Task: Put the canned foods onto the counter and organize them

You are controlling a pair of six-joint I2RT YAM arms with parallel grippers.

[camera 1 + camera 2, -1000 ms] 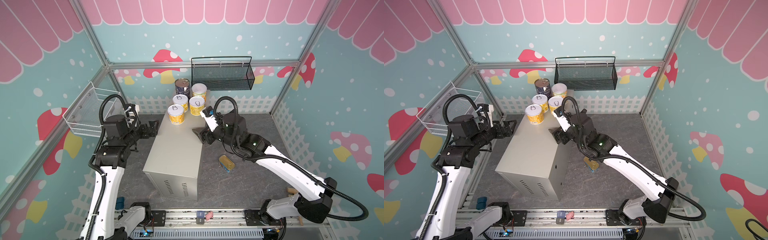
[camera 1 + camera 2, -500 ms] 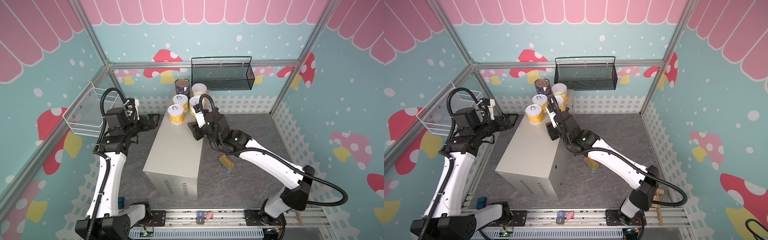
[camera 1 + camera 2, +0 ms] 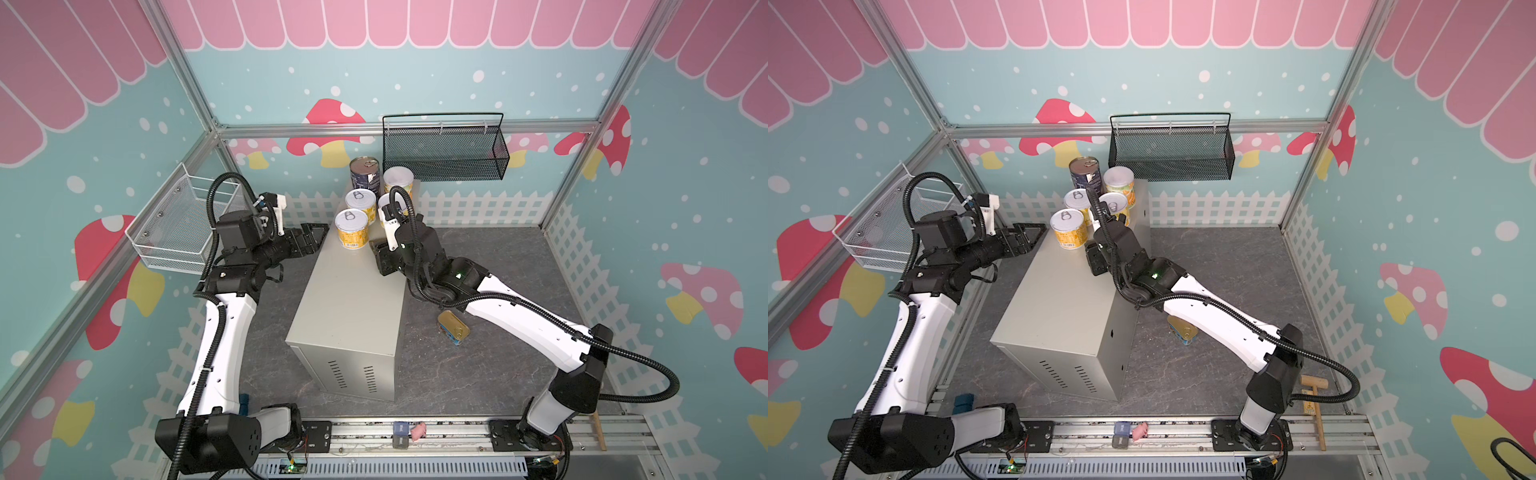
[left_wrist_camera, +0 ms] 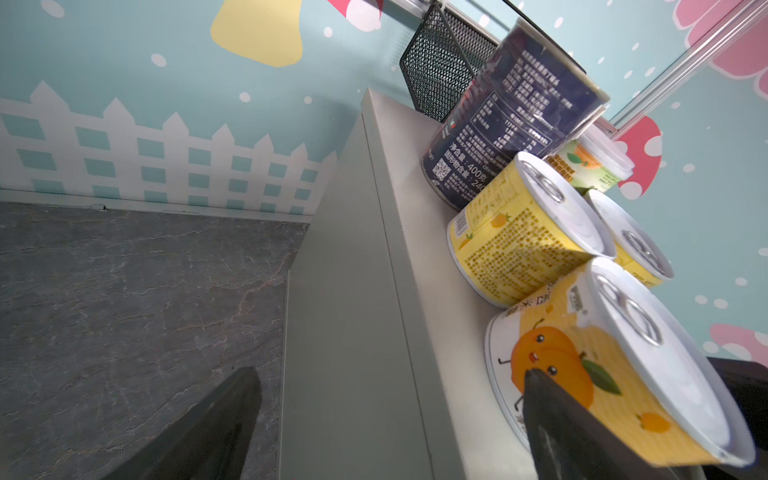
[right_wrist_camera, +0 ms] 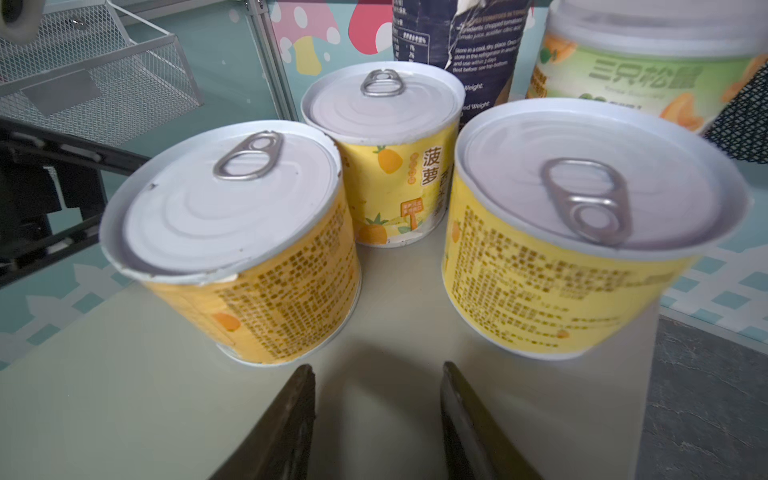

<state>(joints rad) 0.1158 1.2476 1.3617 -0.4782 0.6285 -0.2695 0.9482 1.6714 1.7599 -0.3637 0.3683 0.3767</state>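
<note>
The counter point(image 3: 353, 299) is a long beige-grey box with vent slots on its near end. At its far end stand a navy can point(image 3: 365, 172), a white-lidded yellow can point(image 3: 398, 180) and three short yellow pull-tab cans point(image 3: 352, 227), point(image 3: 360, 201), point(image 5: 573, 232). A flat gold-topped tin point(image 3: 454, 327) lies on the floor to the counter's right, partly under my right arm. My right gripper point(image 5: 378, 368) hovers low over the counter top just before the yellow cans, narrowly open and empty. My left gripper point(image 4: 388, 372) is wide open, astride the counter's left edge beside the nearest yellow can point(image 4: 602, 365).
A black mesh basket point(image 3: 444, 149) hangs on the back wall just behind the cans. A white wire basket point(image 3: 183, 224) is mounted on the left wall behind my left arm. A wooden mallet point(image 3: 1312, 395) lies at the front right corner of the floor.
My right gripper has moved left from the counter's right edge onto its top, nearer the yellow cans, with its jaws narrower. My left gripper has moved towards the counter's far left edge.
</note>
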